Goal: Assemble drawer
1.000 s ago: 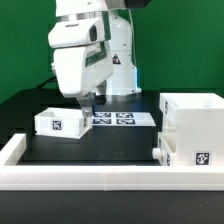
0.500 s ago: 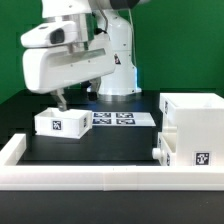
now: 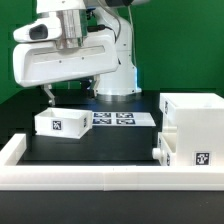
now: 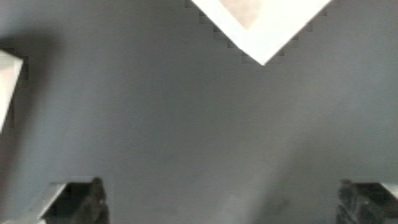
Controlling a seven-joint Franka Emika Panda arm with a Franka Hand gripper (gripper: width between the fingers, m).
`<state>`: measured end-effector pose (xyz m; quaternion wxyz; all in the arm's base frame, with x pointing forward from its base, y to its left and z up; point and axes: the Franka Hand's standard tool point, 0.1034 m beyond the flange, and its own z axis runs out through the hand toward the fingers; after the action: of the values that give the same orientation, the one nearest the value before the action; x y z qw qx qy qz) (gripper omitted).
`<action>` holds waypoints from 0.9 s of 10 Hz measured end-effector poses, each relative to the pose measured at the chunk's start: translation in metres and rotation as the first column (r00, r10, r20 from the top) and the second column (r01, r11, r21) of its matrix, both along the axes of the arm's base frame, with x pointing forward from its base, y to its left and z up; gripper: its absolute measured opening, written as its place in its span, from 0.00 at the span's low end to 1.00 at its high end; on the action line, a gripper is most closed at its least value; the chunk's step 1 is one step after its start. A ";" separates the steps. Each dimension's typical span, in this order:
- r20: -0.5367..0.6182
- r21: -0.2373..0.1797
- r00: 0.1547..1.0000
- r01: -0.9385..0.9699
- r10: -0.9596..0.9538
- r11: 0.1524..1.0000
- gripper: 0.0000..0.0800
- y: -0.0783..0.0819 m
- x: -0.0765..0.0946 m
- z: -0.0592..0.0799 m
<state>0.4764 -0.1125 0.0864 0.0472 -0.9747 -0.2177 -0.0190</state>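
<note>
Gripper [image 3: 68,90] hovers with fingers [image 4: 71,200] spread wide, empty; the tray [image 3: 60,122] lies below and slightly aside, long side across the exterior view, while the housing [image 3: 195,125] stands well apart at that view's right.

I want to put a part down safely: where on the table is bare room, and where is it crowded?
Bare black table lies between the small tray, the marker board, the housing and the front rail. Crowded: the exterior view's right, by the housing, and near the tray, where the open claw hangs.
</note>
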 end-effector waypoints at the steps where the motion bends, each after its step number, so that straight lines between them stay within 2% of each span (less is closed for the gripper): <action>1: -0.005 0.001 0.999 0.047 -0.047 0.999 0.81 0.000 0.000 0.000; 3: -0.025 0.003 0.985 0.172 -0.172 0.985 0.81 -0.002 -0.006 -0.004; 5: -0.021 -0.012 0.955 0.295 -0.296 0.955 0.81 -0.004 -0.023 -0.011; 8: -0.039 -0.018 0.892 0.450 -0.451 0.893 0.81 0.018 -0.032 -0.018; 9: -0.038 -0.015 0.893 0.448 -0.448 0.894 0.81 0.018 -0.031 -0.018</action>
<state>0.4450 -0.0945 0.0683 0.0429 -0.9989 0.0135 -0.0089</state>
